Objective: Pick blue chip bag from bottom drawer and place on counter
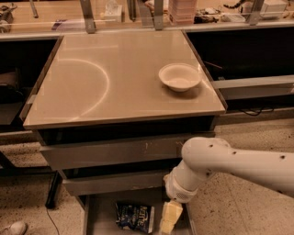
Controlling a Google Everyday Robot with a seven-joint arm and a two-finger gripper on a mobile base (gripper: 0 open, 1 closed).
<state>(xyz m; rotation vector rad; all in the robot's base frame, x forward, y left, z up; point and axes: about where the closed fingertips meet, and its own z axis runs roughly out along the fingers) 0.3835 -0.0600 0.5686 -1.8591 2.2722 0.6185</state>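
The blue chip bag (pixel 134 216) lies flat on the grey floor of the open bottom drawer (pixel 98 215), near its middle. My gripper (pixel 169 219) hangs from the white arm (pixel 216 163) that comes in from the right; it points down into the drawer just right of the bag and partly runs off the bottom edge. The beige counter (pixel 92 82) with its curved arc mark sits above the drawers.
A white round bowl (pixel 179 77) stands on the counter's right side. Two closed grey drawer fronts (pixel 110 151) sit above the open drawer. A cluttered wooden bench (pixel 138 11) runs along the back. A shoe tip (pixel 14 228) shows at bottom left.
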